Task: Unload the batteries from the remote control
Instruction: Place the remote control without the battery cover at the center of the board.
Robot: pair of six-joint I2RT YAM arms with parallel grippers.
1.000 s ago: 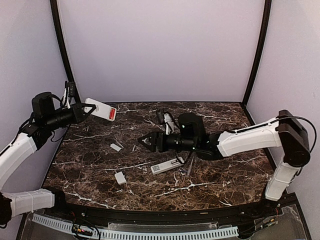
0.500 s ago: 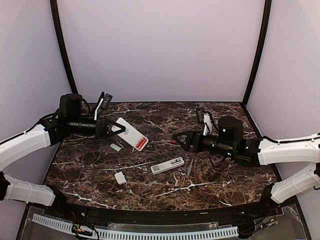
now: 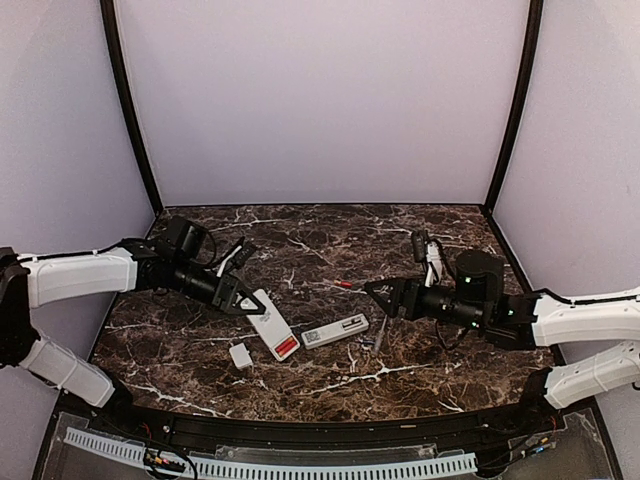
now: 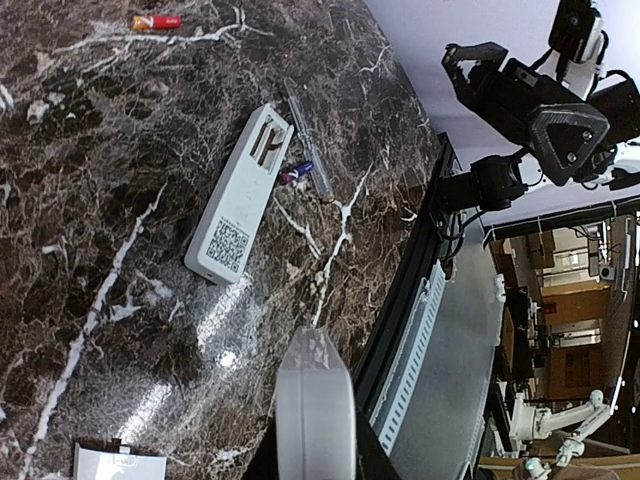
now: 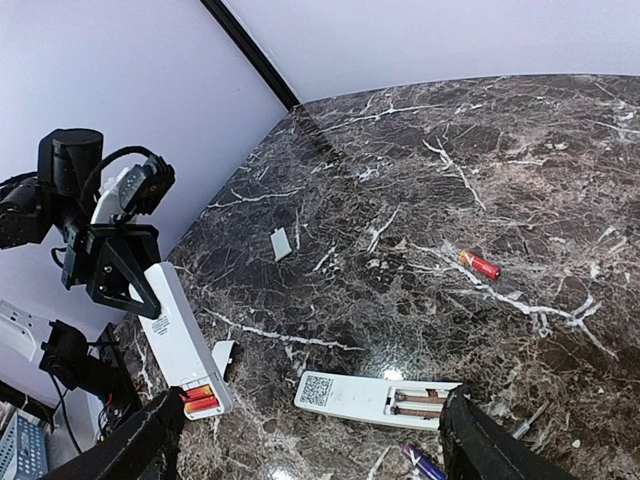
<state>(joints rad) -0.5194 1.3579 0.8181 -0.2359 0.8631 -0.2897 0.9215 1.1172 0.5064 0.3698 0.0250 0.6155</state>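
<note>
My left gripper [image 3: 240, 298] is shut on a white remote [image 3: 268, 322], which slants down toward the table. Two red batteries [image 3: 286, 347] sit in its open end and also show in the right wrist view [image 5: 200, 400]. In the left wrist view I see this remote end-on [image 4: 315, 400]. A second white remote [image 3: 335, 330] lies on the table with its compartment empty [image 5: 420, 402]. A loose red battery [image 3: 343, 284] lies behind it, and a purple one [image 5: 420, 462] lies beside it. My right gripper [image 3: 385, 297] is open and empty, right of the lying remote.
A small white cover [image 3: 240, 355] lies near the held remote's end, and another [image 5: 282, 243] lies farther back left. A slim grey rod [image 3: 380, 335] lies by the second remote's right end. The table's front edge [image 4: 420, 260] is close to the held remote.
My left arm has swung the remote from high at the back left down and right, low over the table. My right arm has pulled back to the right, away from the middle.
</note>
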